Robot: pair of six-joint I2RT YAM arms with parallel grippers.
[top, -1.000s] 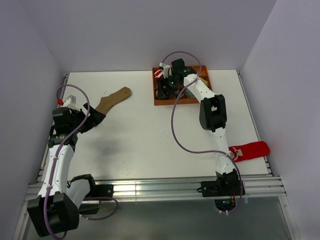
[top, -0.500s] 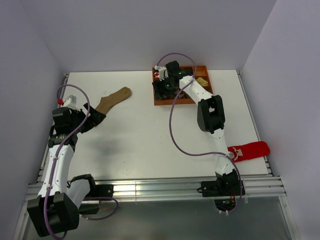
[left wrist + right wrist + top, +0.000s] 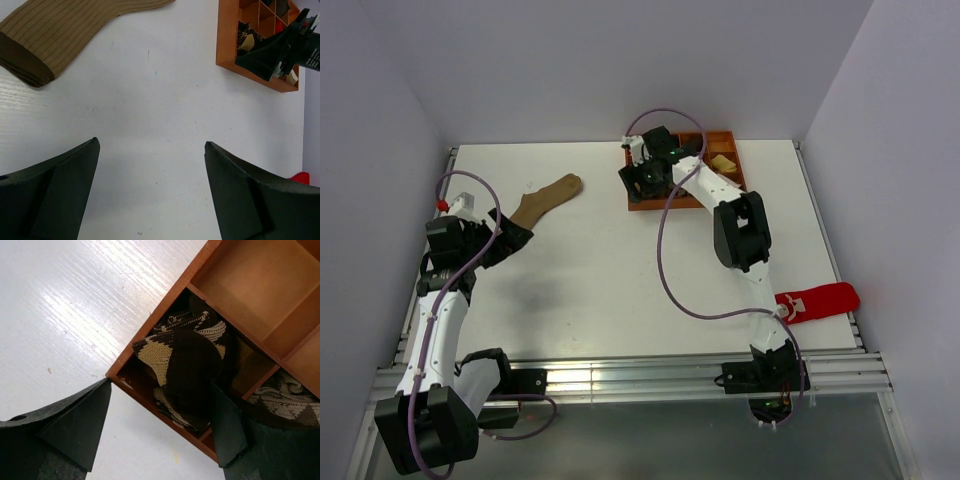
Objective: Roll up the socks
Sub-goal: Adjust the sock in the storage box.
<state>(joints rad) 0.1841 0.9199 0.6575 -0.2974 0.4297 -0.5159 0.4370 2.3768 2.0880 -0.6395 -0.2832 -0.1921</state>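
Top view: left gripper (image 3: 510,235) is idling wide open and empty, well left of the tray (image 3: 665,205). Right gripper (image 3: 161,385) is hovering wide open, gripping nothing, over the dark sock (image 3: 187,370) sitting rolled in the tray's left corner slot. Looks like drop-off; next it's needing a straight lift clear. Right arm (image 3: 740,230) is stretching forward.

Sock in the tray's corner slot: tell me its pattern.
Dark brown sock with cream diamond patches; clearest in right wrist view.

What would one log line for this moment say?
left hand: open, over table near tan sock | right hand: open, above rolled dark argyle sock in tray corner compartment
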